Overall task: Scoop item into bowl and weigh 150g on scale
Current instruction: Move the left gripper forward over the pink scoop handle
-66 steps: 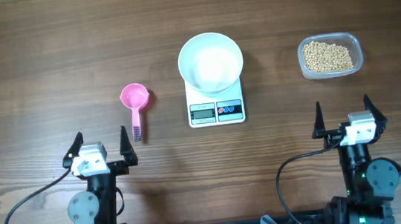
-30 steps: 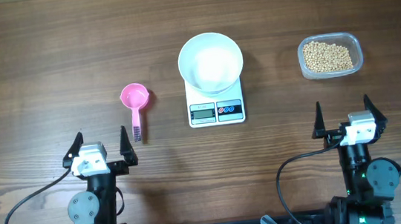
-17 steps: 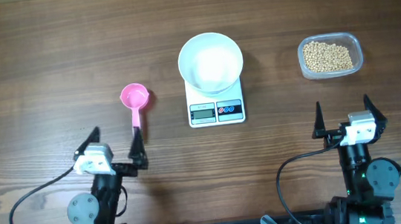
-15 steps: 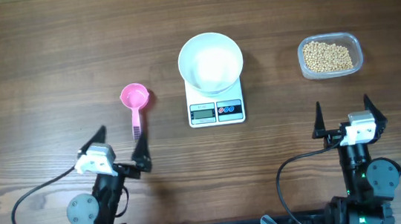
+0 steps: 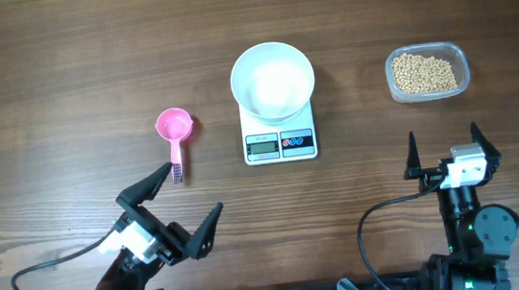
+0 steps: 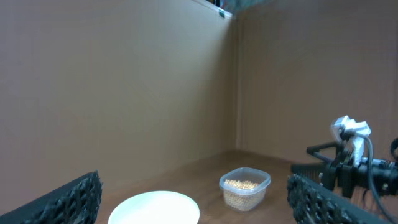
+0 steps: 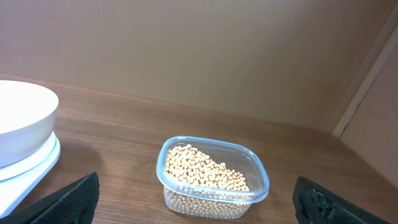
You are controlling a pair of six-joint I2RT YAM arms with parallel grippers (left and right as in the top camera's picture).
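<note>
**Step in hand — scoop pick-up, not yet made.** No beans have reached the bowl.

1. Left gripper (image 5: 194, 187): jaws spread wide, holding nothing. It is angled over the table (image 5: 39, 72), with its fingertips high up and well clear of the pink scoop (image 5: 174, 127).
2. Pink scoop: lies flat, cup away from the robot and handle pointing toward it, well left of the scale.
3. Bowl (image 5: 272, 84): white, deep and empty. It sits on the scale (image 5: 280, 144), overhanging the back of the platform. The display faces the robot, and its reading is too small to tell.
4. Item: the beans (image 5: 424, 72) are small, round and tan. They are heaped in a clear plastic container (image 5: 465, 64), well right of the scale.
5. Right gripper (image 5: 442, 135): jaws fully apart, empty, parked near the robot's edge in line with the container.

**Next move, as judged:** bring the left jaws down square across the scoop handle and close on it. The handle is thin and lies flat, so a skewed approach is likely to push it aside — align first.
</note>
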